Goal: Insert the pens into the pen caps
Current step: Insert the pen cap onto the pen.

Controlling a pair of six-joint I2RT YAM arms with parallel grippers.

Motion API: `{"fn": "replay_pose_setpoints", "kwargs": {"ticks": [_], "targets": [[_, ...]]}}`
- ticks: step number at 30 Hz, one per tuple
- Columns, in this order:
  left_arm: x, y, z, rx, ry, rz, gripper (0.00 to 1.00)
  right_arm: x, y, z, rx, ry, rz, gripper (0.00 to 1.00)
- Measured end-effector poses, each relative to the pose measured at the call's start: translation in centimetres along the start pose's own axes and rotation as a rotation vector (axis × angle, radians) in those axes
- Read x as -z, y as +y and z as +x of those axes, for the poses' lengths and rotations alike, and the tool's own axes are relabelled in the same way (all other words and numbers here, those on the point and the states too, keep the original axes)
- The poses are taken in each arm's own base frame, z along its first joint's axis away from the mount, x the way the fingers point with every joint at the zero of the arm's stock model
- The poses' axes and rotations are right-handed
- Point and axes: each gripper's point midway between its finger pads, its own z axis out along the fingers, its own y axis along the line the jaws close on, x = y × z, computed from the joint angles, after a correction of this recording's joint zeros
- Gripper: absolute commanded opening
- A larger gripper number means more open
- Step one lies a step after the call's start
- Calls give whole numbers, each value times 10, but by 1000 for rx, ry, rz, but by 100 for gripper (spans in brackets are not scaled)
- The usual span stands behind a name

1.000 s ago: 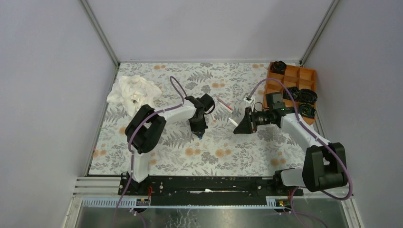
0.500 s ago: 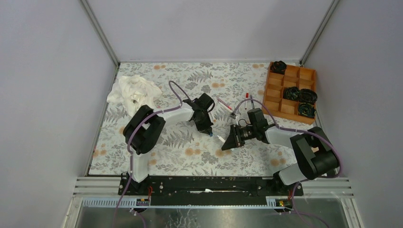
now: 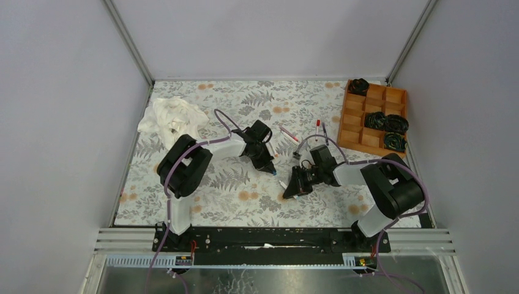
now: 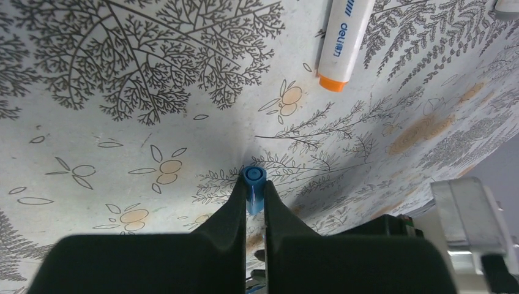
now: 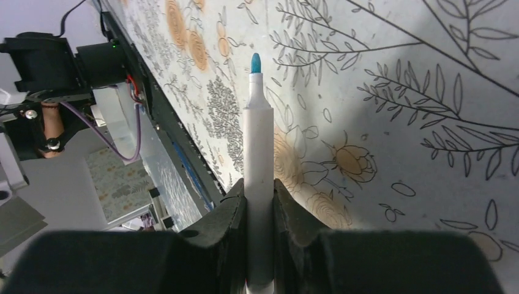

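Note:
My left gripper (image 4: 254,191) is shut on a small blue pen cap (image 4: 254,182), whose end points toward the floral mat. From above, the left gripper (image 3: 270,169) sits at mid-table. My right gripper (image 5: 259,191) is shut on a white-barrelled pen (image 5: 259,147) with its blue tip (image 5: 255,61) bare and pointing away from the fingers. In the top view the right gripper (image 3: 289,190) hovers just right of and nearer than the left one, a short gap between them. Another white pen with an orange end (image 4: 344,43) lies on the mat.
A white pen with a red tip (image 3: 289,133) and a further red-ended pen (image 3: 319,126) lie behind the grippers. An orange compartment tray (image 3: 358,125) with black coiled items stands at the back right. A crumpled white cloth (image 3: 171,116) lies at the back left.
The right arm has swung left and nearer with the pen, closing in on the left gripper. The left gripper shifted slightly right, still holding the blue cap.

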Motion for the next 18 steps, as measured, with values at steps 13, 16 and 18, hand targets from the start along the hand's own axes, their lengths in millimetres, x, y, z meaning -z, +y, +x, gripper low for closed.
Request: {"fn": "replay_pose_setpoints", "kwargs": {"ticks": [13, 16, 18], "targets": [[-3, -5, 3, 16, 29, 33, 3, -15, -6, -13, -34, -15, 16, 0], [-3, -5, 3, 20, 32, 40, 3, -15, -6, -16, -30, -27, 20, 0], [-4, -5, 4, 21, 36, 46, 3, -15, -7, -18, -30, -35, 25, 0]]}}
